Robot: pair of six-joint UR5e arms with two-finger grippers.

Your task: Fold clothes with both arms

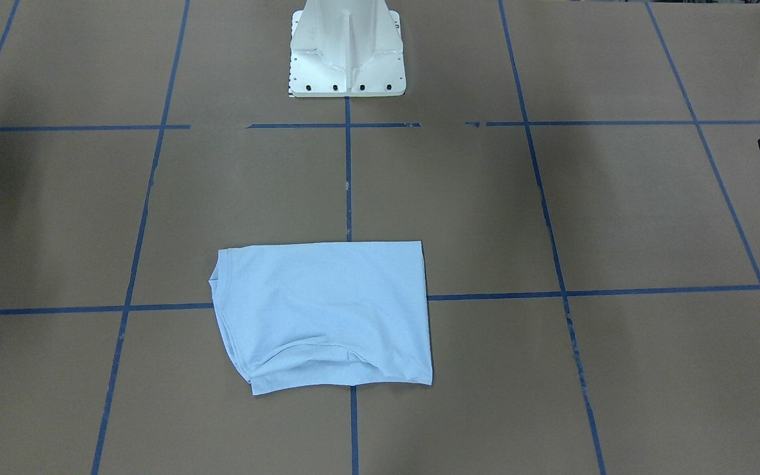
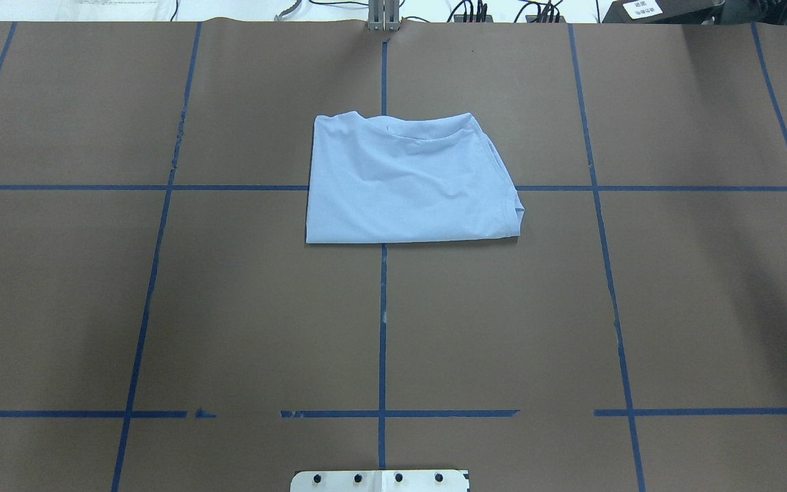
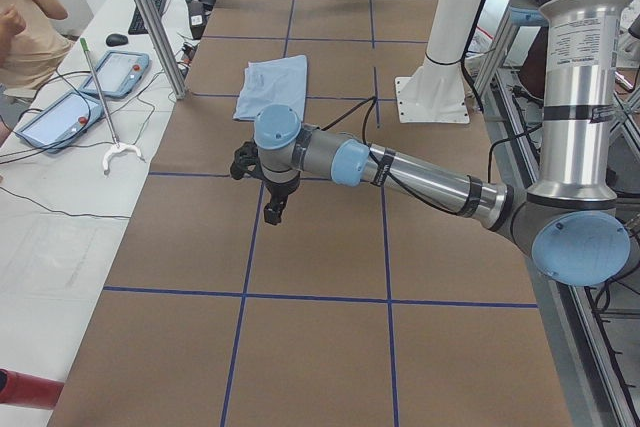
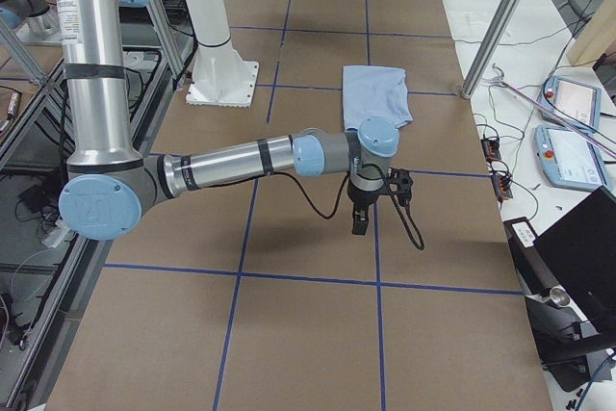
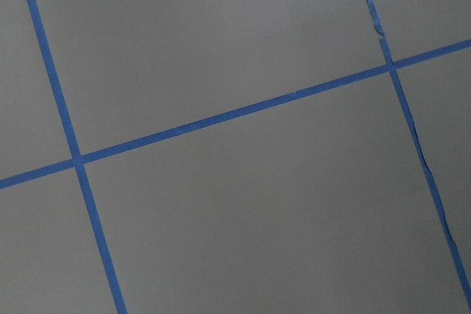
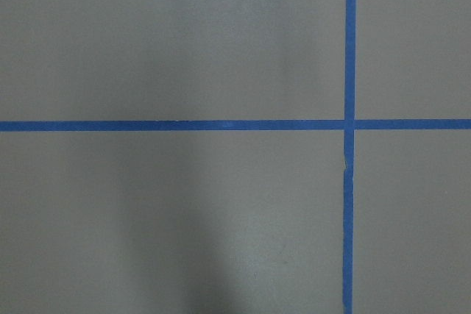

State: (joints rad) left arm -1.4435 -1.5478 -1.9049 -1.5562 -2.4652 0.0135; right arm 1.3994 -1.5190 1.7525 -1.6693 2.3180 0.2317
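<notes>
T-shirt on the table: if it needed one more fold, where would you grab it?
Probably the two corners of the T-shirt along its straight edge on the robot's left, approached from that side: it lies flat and square, while the opposite side slants and bunches.

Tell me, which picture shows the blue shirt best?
The exterior front-facing view: the folded T-shirt lies whole, large and uncovered there. The overhead exterior view also shows it whole, a bit smaller. Both side views show it small and far off. The wrist views show only brown table and blue tape.
</notes>
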